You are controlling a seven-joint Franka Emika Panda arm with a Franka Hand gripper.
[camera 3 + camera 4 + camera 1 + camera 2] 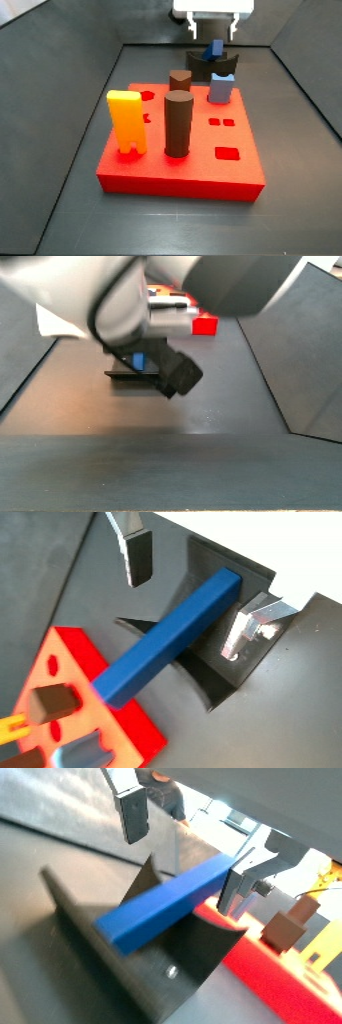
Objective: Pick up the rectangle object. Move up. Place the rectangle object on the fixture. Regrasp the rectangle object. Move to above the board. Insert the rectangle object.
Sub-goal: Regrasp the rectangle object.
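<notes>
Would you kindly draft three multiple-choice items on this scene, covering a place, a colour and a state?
1. Where does the rectangle object lie?
A. on the fixture
B. in a hole of the board
C. flat on the floor

2. What colour is the board?
A. green
B. red
C. white

3. How does the pincer stand?
A. shut on the bar
B. shut on the tall brown cylinder
C. open, fingers either side of the bar

Key: 1 A, both wrist views show the bar leaning on the black fixture; 2 B, a side view shows a red slab; 3 C, gaps separate both silver fingers from the bar.
</notes>
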